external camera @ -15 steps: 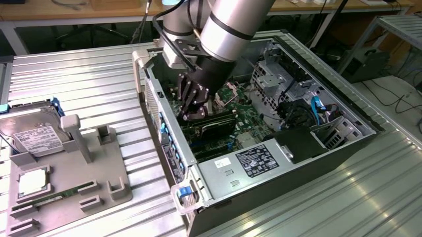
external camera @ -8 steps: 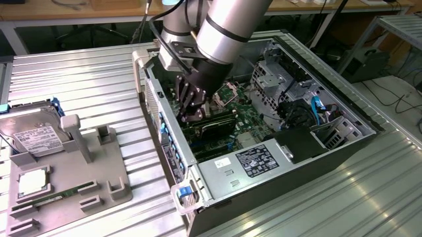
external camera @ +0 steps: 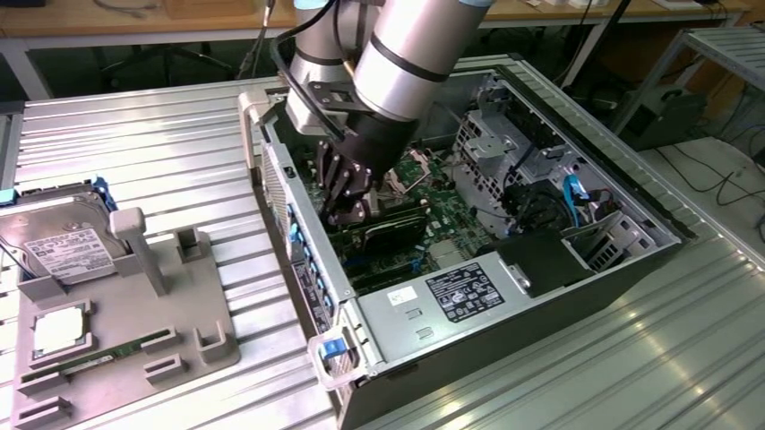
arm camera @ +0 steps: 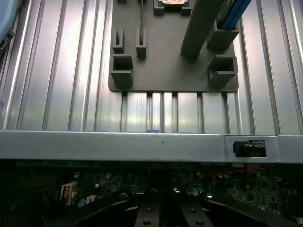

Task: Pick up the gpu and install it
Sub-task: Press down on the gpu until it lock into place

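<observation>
Open grey computer tower case (external camera: 574,296) lies on its side on the ribbed aluminium counter (external camera: 156,152), side panel off, green motherboard (external camera: 460,219) facing up.

Silver-and-black robot arm (external camera: 407,54) reaches down into the case from above. Its black claw (external camera: 349,208) sits low inside, near the case wall on the exterior view's left, fingers drawn together. Directly under the claw lies the gpu (external camera: 389,235), a long, flat, dark card, standing on edge across the motherboard, one end toward that same wall. Claw tips appear to be on the card's upper edge; they do not pinch it, but whether they press on it I cannot tell.

From the wrist view, the dark fingers (arm camera: 142,213) show close together over a shadowed circuit board (arm camera: 236,189), with the case's silver metal rim (arm camera: 142,146) running across just beyond.

Inside the case: a silver power supply box with a black-and-white label (external camera: 460,296) near the end with the blue tab, a perforated metal drive cage (external camera: 490,134) at the far end, blue cables (external camera: 574,193) beside it.

On the exterior view's left, well apart from the case, a grey plastic parts holder (external camera: 179,296) sits on the counter. It carries a silver boxy hard drive with white label (external camera: 60,251), a square silver processor chip (external camera: 60,331) and a narrow green memory stick (external camera: 114,354).
</observation>
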`<action>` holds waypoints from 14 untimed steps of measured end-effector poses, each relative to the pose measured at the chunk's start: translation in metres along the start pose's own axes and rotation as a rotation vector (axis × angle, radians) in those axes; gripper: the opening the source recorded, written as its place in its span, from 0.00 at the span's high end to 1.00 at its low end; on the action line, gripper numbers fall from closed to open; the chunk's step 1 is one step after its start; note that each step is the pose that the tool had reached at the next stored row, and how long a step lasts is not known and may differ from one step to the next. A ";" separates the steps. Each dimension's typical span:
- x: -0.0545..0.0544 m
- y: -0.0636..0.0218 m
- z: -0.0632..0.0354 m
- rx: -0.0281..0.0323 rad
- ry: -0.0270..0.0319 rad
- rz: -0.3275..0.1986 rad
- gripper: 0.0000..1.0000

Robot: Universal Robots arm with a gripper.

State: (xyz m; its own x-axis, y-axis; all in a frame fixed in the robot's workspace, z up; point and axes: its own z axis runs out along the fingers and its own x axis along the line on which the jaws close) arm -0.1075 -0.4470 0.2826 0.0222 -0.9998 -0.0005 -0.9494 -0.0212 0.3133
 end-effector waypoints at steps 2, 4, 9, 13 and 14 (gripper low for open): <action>0.000 -0.0008 -0.0001 0.0187 0.0014 -0.002 0.89; -0.001 -0.0010 -0.0001 0.0468 0.0030 -0.006 0.89; -0.002 -0.0014 0.0010 0.0909 0.0109 -0.007 0.89; -0.002 -0.0017 0.0017 0.1204 0.0170 -0.006 0.89; -0.002 -0.0018 0.0018 0.1293 0.0180 -0.005 0.89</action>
State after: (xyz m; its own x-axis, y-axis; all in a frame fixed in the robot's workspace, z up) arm -0.1065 -0.4445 0.2803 0.0318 -0.9994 0.0156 -0.9817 -0.0283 0.1883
